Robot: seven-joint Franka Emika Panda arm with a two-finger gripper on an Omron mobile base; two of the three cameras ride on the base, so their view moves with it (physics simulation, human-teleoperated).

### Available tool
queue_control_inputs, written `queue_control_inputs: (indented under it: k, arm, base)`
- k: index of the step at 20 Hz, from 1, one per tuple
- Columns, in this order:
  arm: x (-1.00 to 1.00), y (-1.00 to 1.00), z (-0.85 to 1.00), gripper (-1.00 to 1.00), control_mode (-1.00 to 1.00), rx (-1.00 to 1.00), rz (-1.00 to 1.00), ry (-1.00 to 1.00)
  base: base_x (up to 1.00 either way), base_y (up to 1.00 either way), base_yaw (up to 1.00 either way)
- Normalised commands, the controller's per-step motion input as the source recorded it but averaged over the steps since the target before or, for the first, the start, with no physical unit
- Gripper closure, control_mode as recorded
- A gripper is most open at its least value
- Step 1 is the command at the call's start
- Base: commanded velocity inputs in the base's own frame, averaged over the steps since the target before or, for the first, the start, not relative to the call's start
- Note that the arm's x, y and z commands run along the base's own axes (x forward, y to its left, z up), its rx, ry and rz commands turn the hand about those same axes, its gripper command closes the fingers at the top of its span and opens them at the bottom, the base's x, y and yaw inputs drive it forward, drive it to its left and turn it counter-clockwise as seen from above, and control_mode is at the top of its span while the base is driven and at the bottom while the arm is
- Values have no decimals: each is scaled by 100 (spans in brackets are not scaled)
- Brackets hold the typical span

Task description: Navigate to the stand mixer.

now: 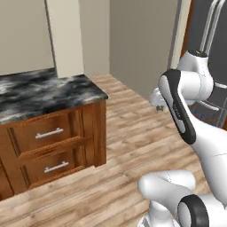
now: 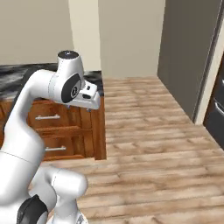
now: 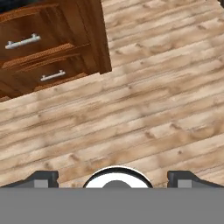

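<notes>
**A:** The fingers [image 3: 48,178] sit spread wide apart in the hand view, holding nothing, pointed down at bare wooden floor [image 3: 148,109]. Where does that leave the job?

**B:** Early or mid-way, by my reading. The arm [image 1: 186,115] is folded up over the base, as it would be while driving, and the nearest thing is the corner of a wooden cabinet [image 1: 57,142] with two drawers and metal handles.

**A:** And the bench on top?

**B:** The bench [image 1: 40,91] is dark marbled stone, and the stretch in view carries nothing. The stand mixer is not on that stretch, so where it stands cannot be told from here.

**A:** What else frames the scene?

**B:** A beige wall [image 2: 131,35] behind, and a tall dark fridge [image 1: 213,53] off to the right across the open floor.

**A:** So what remains?

**B:** Likely most of it: the base has yet to bring the mixer into sight and pull up before it.
</notes>
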Motion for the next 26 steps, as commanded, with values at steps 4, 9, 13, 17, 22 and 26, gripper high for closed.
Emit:
queue_control_inputs:
  k: [4, 9, 13, 17, 22, 26]
  arm:
    - [0, 0, 0, -100, 100, 0, 0, 0]
    - [0, 0, 0, -100, 100, 0, 0, 0]
    - [0, 0, 0, -100, 100, 0, 0, 0]
    - [0, 0, 0, -100, 100, 0, 0, 0]
    - [0, 0, 0, -100, 100, 0, 0, 0]
    - [0, 0, 0, -100, 100, 0, 0, 0]
  base:
    - [0, 0, 100]
    - [0, 0, 90]
    - [0, 6, 15]
    - [76, 86, -5]
    - [100, 100, -21]
    - [100, 100, -26]
